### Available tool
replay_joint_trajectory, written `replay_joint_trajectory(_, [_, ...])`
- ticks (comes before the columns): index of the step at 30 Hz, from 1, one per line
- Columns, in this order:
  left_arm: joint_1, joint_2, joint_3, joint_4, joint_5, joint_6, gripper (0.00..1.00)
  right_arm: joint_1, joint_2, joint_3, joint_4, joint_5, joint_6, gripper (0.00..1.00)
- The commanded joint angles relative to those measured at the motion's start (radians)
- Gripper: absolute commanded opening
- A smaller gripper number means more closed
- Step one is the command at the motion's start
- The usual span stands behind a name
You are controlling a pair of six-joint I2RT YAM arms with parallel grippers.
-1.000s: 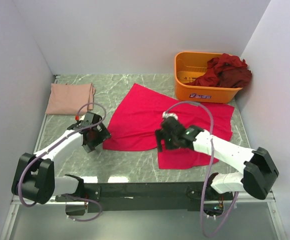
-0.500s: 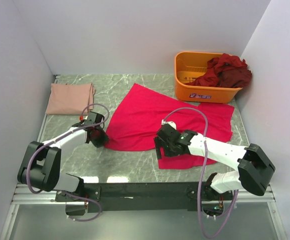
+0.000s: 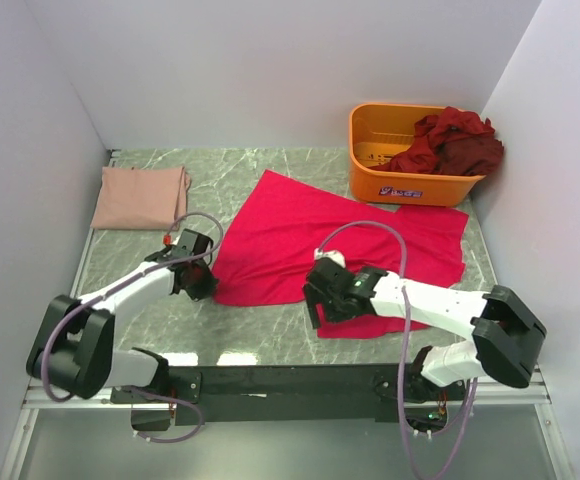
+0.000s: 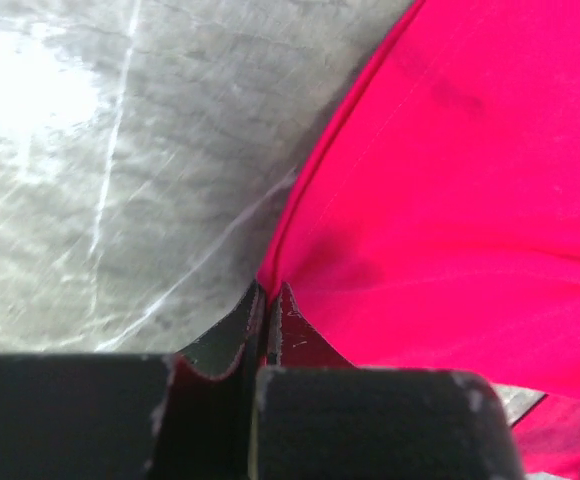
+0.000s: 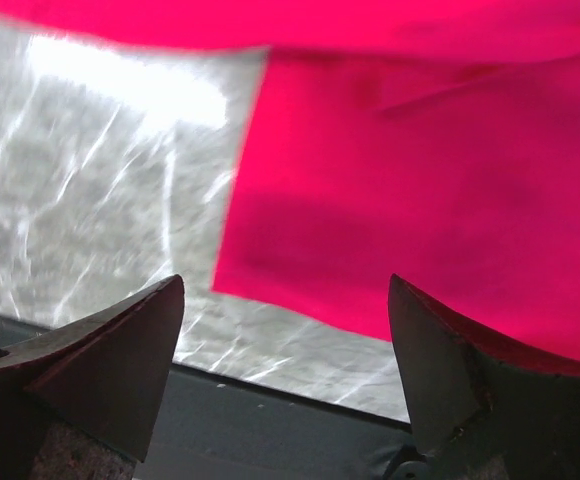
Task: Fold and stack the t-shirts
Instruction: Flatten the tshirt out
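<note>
A bright pinkish-red t-shirt point(image 3: 320, 235), plain and unpatterned, against a grey-green marble-look table point(image 3: 270, 170) streaked with white veins. A pale dusty pink t-shirt point(image 3: 140, 197), likewise plain, and dark maroon t-shirts point(image 3: 455, 140) in an orange bin point(image 3: 375, 135) that bears a white-and-blue label point(image 3: 403, 190). The left arm point(image 3: 135, 285) and right arm point(image 3: 440, 305) are white with black joints; the walls point(image 3: 270, 70) are a flat, pale lavender-white
</note>
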Motion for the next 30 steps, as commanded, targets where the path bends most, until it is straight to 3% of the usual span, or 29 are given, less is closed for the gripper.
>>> replay_joint_trajectory(1, [-0.004,-0.074,0.028,-0.069,-0.047,0.014,0.01,0.062,0.060,0.032,0.036,-0.019,-0.006,0.88])
replay_joint_trajectory(7, [-0.004,-0.099,0.041,-0.091,-0.057,0.009,0.01,0.081,0.169,0.032,0.024,0.016,0.055,0.83])
replay_joint_trajectory(10, [-0.004,-0.099,0.044,-0.083,-0.057,0.003,0.01,0.081,0.192,0.014,0.021,0.031,0.080,0.71])
replay_joint_trajectory(13, [-0.004,-0.097,0.062,-0.063,-0.054,-0.005,0.01,0.079,0.206,0.012,-0.012,0.089,0.118,0.31])
replay_joint_trajectory(16, [-0.004,-0.096,0.110,-0.051,-0.043,-0.006,0.01,0.055,0.179,0.048,-0.114,0.227,0.152,0.14])
replay_joint_trajectory(17, [-0.004,-0.093,0.128,-0.048,-0.046,0.003,0.01,0.026,0.135,0.080,-0.177,0.263,0.167,0.02])
replay_joint_trajectory(21, [-0.001,-0.055,0.281,-0.053,-0.092,0.024,0.01,-0.103,-0.062,0.160,-0.199,0.381,0.095,0.00])
replay_joint_trajectory(25, [0.035,0.051,0.459,-0.063,-0.098,0.046,0.01,-0.339,-0.258,0.254,-0.052,0.309,-0.075,0.00])
replay_joint_trajectory(30, [0.085,0.236,0.859,-0.178,-0.153,0.066,0.01,-0.641,-0.252,0.449,0.065,0.206,-0.276,0.00])
